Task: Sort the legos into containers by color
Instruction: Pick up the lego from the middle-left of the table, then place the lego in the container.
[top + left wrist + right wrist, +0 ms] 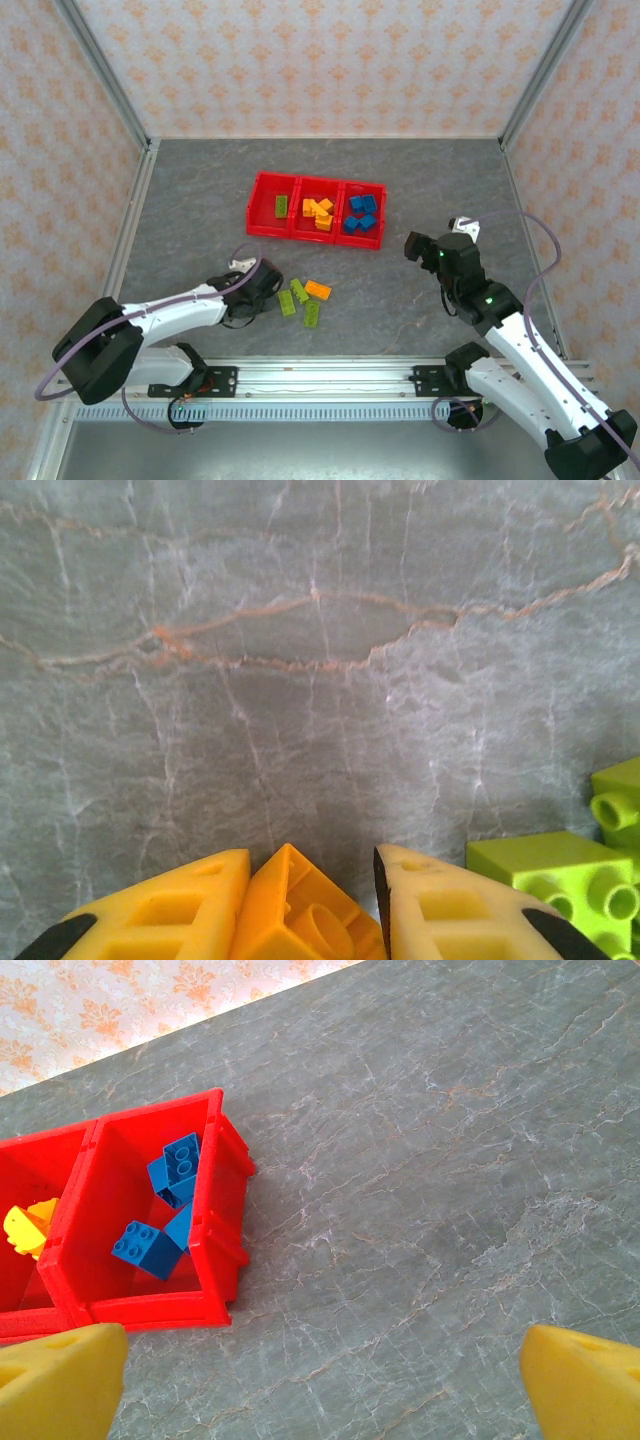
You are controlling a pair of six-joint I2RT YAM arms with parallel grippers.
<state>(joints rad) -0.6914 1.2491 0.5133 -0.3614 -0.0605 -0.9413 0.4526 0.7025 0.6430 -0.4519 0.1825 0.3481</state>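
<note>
Orange brick (300,910), seemingly pinched, runs off the bottom edge.

There's the red tray (268,231): one green brick (282,206) in its left compartment, orange bricks (319,213) in the middle, blue bricks (362,213) on the right. Near its front lie three loose greens (299,293) and a flat orange one (318,290).
</note>
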